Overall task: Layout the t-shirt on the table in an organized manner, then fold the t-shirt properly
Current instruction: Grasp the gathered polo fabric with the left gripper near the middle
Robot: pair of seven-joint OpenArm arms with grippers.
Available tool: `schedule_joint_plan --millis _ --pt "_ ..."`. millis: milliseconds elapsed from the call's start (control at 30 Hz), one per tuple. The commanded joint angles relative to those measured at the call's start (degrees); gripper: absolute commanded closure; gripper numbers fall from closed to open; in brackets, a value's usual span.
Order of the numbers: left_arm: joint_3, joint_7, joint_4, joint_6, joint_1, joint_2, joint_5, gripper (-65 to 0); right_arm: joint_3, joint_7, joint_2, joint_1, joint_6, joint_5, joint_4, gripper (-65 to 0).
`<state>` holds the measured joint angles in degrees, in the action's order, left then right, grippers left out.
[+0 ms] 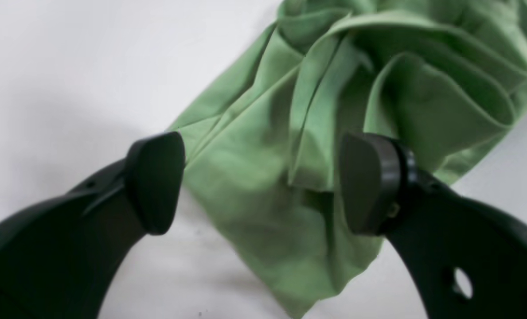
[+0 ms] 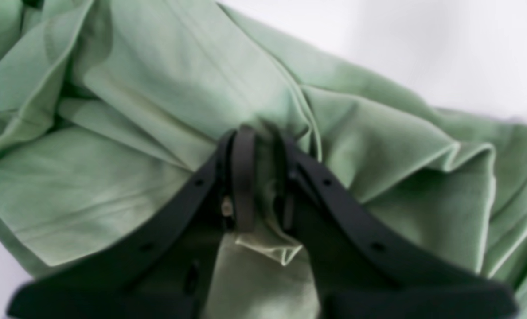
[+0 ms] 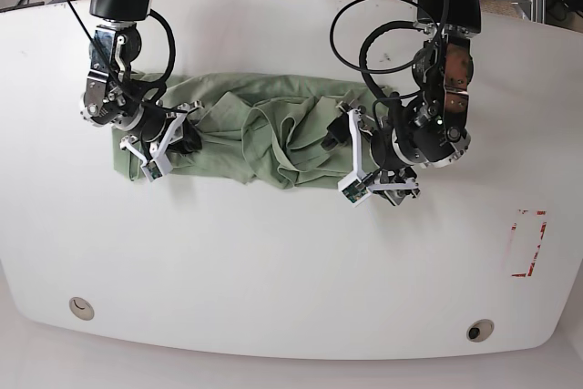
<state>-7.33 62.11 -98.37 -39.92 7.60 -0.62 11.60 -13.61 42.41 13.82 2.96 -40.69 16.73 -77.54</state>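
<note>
The sage-green t-shirt (image 3: 264, 134) lies bunched in a long wrinkled strip across the far half of the white table (image 3: 273, 261). My right gripper (image 3: 187, 140) is at the strip's left end. In the right wrist view the right gripper (image 2: 263, 177) is shut on a raised fold of the t-shirt (image 2: 157, 88). My left gripper (image 3: 344, 145) is at the strip's right end. In the left wrist view the left gripper (image 1: 261, 181) stands wide open, straddling a narrow end of the t-shirt (image 1: 254, 177) without pinching it. Collar and buttons are hidden in the folds.
A red tape rectangle (image 3: 528, 243) marks the table at the right. Two round cable holes (image 3: 80, 307) (image 3: 479, 329) sit near the front edge. Cables and stands crowd the far edge behind both arms.
</note>
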Motion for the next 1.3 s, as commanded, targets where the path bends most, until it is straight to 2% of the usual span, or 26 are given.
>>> schedule_joint_plan --millis 0,233,300,533,867,1033,1267 --pt "-0.89 -1.32 0.48 -0.08 1.15 1.55 -0.47 -50.8 -0.06 2.91 0.72 -0.10 0.69 -2.80 -0.13 -8.1" --pt "-2.29 -1.32 4.08 -0.08 1.42 2.95 -5.13 -38.1 -0.06 2.91 0.72 -0.02 0.69 -2.80 -0.13 -8.1" --pt "-3.35 -1.32 4.43 -0.08 1.42 2.95 -5.31 -36.3 -0.06 2.91 0.72 -0.02 0.69 -2.80 -0.13 -8.1" --pt "-6.86 -1.14 4.35 -0.08 1.15 2.95 -4.34 -36.3 -0.15 2.91 0.72 -0.02 0.69 -2.80 -0.13 -8.1" --pt "-13.63 4.05 4.26 -0.08 2.56 2.78 5.68 -36.3 -0.15 2.91 0.72 -0.02 0.69 -2.80 -0.13 -8.1" --pt "-14.51 4.14 3.29 -0.08 3.35 2.78 10.16 -36.3 -0.15 2.91 0.72 -0.02 0.69 -2.80 -0.13 -8.1" --pt "-12.40 4.05 -0.84 -0.08 3.44 2.60 15.53 -36.3 -0.24 2.91 0.72 -0.02 0.69 -2.80 -0.13 -8.1"
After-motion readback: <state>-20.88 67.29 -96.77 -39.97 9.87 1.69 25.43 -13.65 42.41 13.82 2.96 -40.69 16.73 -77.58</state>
